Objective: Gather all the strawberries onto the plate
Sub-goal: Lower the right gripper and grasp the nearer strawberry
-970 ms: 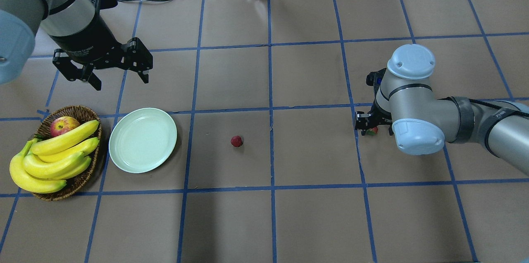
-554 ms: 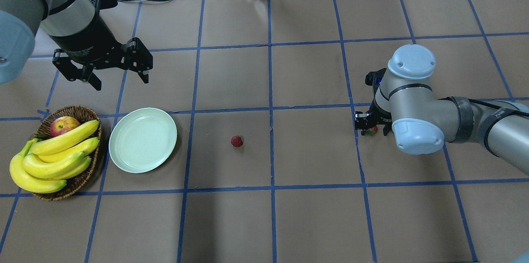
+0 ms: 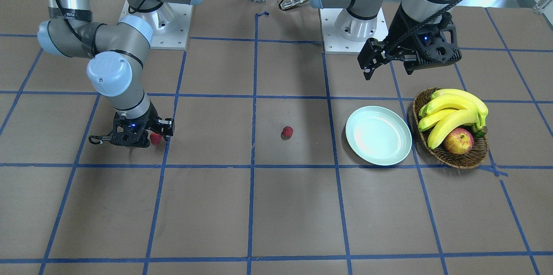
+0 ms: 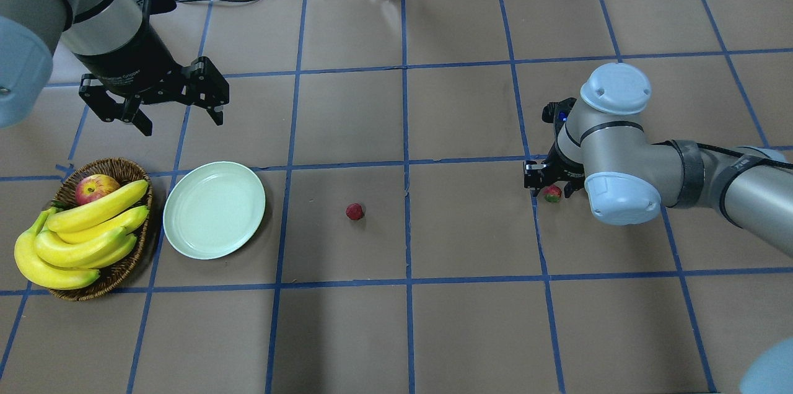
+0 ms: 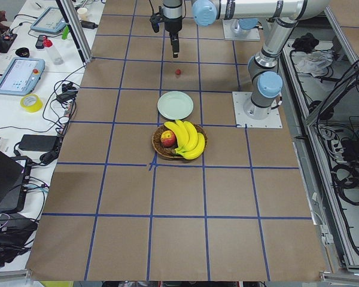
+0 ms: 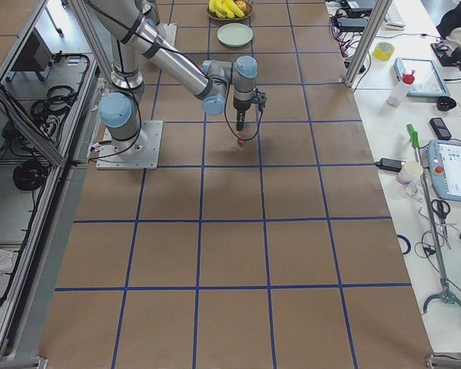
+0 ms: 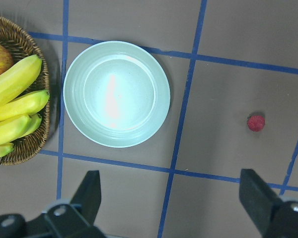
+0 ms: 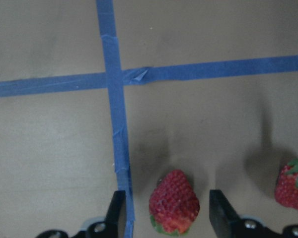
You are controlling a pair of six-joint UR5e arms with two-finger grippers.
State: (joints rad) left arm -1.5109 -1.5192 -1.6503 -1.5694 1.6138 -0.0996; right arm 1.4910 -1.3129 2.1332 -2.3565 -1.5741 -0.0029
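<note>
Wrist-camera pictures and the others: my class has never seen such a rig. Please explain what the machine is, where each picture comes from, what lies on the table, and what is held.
A two-armed robot works at a table. Cameras look from overhead, the front, both table ends and each wrist. On the table: an empty plate, a basket of bananas and an apple, three strawberries. The right claw stands open astride the first strawberry, the second strawberry beside; the third strawberry lies mid-table. The left claw hangs open. Nothing is held.
</note>
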